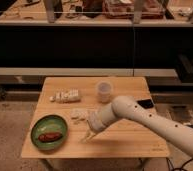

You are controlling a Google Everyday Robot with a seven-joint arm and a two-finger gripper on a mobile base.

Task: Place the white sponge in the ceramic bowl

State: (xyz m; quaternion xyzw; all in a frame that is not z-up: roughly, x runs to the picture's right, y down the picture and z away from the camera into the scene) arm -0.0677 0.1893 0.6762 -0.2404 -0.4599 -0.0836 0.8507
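Observation:
The white sponge (pixel 79 114) lies flat near the middle of the wooden table (pixel 130 140), just left of my wrist. The ceramic bowl (pixel 50 132), green with a darker rim, sits at the table's front left and holds a reddish-brown object (pixel 49 136). My gripper (pixel 87 135) points down toward the tabletop, a little in front of and to the right of the sponge and to the right of the bowl. It holds nothing that I can see. My white arm (pixel 140 116) reaches in from the right.
A white lumpy bottle-like object (pixel 66 95) lies behind the sponge. A pale translucent cup (pixel 104 91) stands at the back middle. A small black object (pixel 145 103) lies at the right edge. Dark shelving runs behind the table.

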